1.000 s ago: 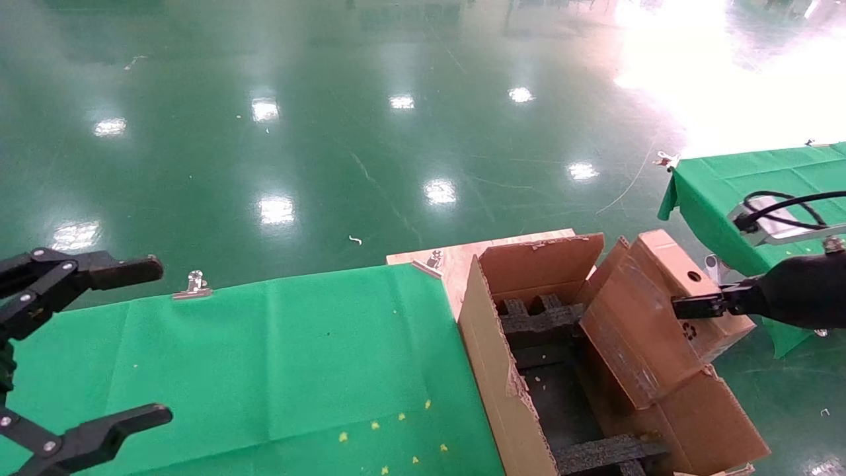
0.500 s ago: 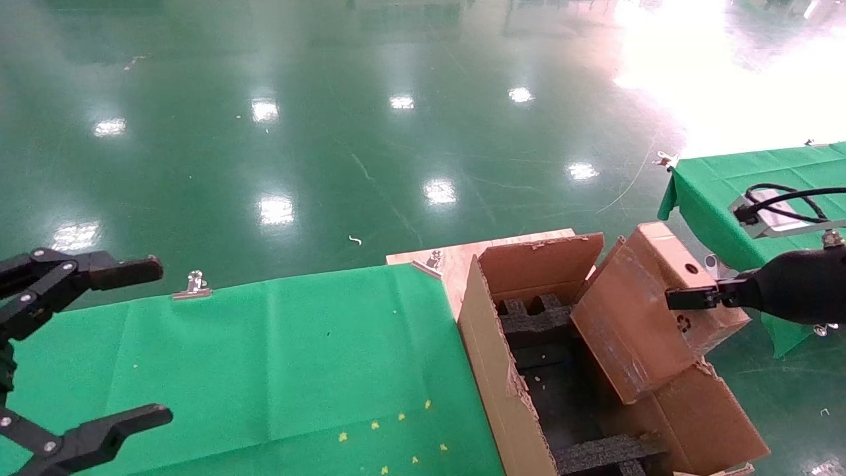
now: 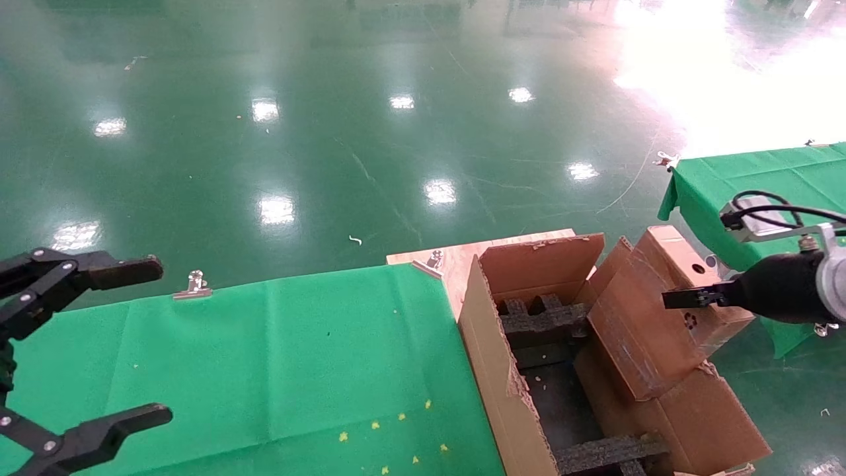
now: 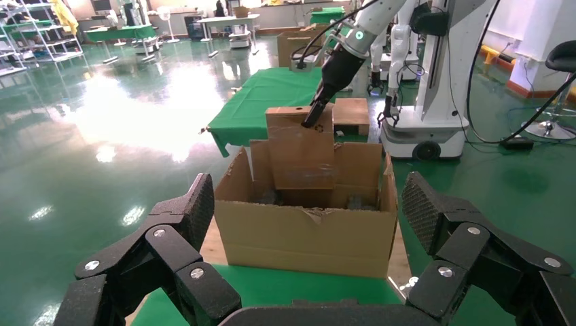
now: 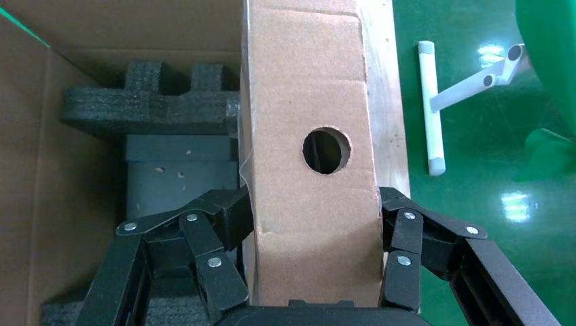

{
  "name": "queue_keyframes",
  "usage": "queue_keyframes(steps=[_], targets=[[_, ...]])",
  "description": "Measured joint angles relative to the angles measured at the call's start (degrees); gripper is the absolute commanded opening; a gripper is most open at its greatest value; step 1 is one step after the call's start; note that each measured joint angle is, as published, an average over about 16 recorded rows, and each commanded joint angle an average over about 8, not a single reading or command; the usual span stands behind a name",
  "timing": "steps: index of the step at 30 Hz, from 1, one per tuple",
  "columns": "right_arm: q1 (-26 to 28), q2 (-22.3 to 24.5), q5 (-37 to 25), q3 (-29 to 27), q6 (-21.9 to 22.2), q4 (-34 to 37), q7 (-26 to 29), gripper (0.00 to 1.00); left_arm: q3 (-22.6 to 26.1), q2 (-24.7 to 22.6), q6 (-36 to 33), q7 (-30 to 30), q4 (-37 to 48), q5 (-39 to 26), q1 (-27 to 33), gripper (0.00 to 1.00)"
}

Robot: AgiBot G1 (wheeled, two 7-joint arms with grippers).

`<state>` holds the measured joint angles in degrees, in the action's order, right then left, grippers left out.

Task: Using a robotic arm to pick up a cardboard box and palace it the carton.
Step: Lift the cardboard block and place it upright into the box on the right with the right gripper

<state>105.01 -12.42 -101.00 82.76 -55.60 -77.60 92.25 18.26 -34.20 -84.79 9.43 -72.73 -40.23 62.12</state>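
Observation:
The cardboard box hangs tilted over the right side of the carton, with its lower end inside the opening. My right gripper is shut on the box's upper narrow end. In the right wrist view the fingers press both sides of the box, just below its round hole. Black foam inserts lie inside the carton. The left gripper stays open over the green table at the left. It faces the carton from a distance.
The carton stands on a wooden board at the end of the green-clothed table. A second green table stands to the right of the carton. A metal clip holds the cloth's far edge.
The right gripper has shifted slightly left with the box. The box now hangs a little more upright over the carton. The left gripper has not moved.

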Motion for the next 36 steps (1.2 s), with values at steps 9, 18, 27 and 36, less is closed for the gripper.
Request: queue_keyframes(steps=[9, 18, 27, 36], targets=[[-1.6, -2.2, -2.4, 1.2, 0.8, -0.2, 3.5, 0.00, 0.0, 0.0, 0.0, 0.0, 0.0, 0.0, 0.0, 1.00], [-3.9, -4.7, -6.5, 2.7, 2.7, -0.2, 8.1, 0.00, 0.0, 0.0, 0.0, 0.0, 0.0, 0.0, 0.0, 1.00], [-6.8, -7.5, -12.5, 4.1, 5.3, -0.2, 15.2, 0.00, 0.0, 0.0, 0.0, 0.0, 0.0, 0.0, 0.0, 1.00], [-10.1, -9.7, -18.5, 5.2, 8.5, -0.1, 22.3, 0.00, 0.1, 0.0, 0.0, 0.0, 0.0, 0.0, 0.0, 1.00]])
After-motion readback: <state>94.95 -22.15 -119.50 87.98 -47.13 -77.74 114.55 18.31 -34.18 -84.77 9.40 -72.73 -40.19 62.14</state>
